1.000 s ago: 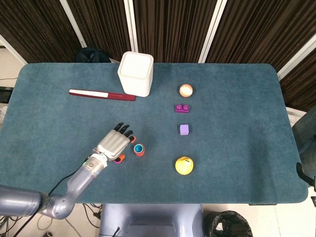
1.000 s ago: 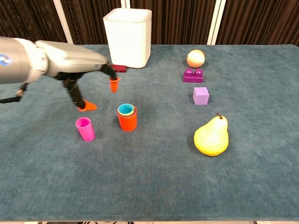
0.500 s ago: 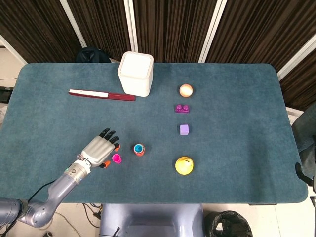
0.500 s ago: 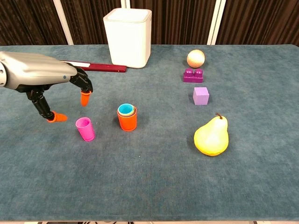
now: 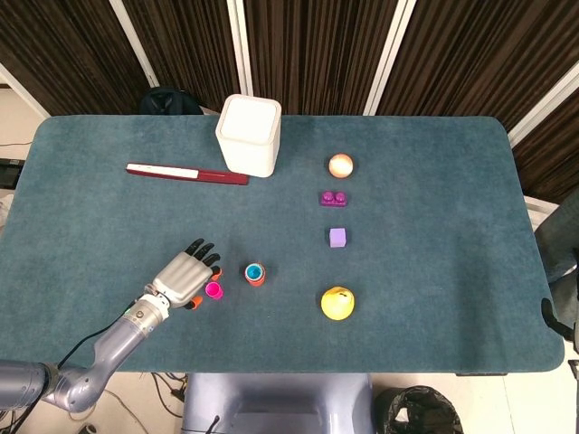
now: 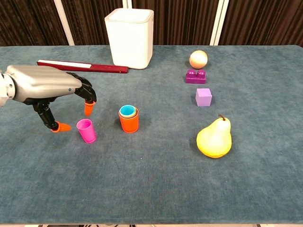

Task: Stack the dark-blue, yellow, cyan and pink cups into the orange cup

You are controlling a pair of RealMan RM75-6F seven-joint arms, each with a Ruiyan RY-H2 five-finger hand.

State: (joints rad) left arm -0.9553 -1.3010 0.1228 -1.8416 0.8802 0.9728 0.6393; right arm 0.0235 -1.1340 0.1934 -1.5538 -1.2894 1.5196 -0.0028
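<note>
The left hand (image 6: 49,92), fingers spread and holding nothing, hovers just left of the pink cup (image 6: 86,130), thumb low on the near side and fingertips (image 6: 88,108) above and behind the cup's rim. A second ago this hand stood farther in, over the space between the pink cup and the stack. It then drew back to the left, and in the last half second it has come in again, settling lower and closer to the cup. The motion reads as a re-approach for a grasp, with the cup not yet touched.

The pink cup stands upright on the tabletop (image 6: 151,189), unmoved, near the orange cup (image 6: 129,121). In the orange cup the cyan cup (image 6: 126,110) lies innermost, with a yellow rim showing around it. The dark-blue cup cannot be made out there. Judged from this, pink is the one cup left to stack.

The right hand appears only partly, at the right edge of the head view.

Farther out lie a pear (image 6: 214,138), a purple cube (image 6: 203,97), a magenta brick (image 6: 195,76), a ball (image 6: 198,59), a white bin (image 6: 129,38) and a red-and-white bar (image 6: 83,66).
</note>
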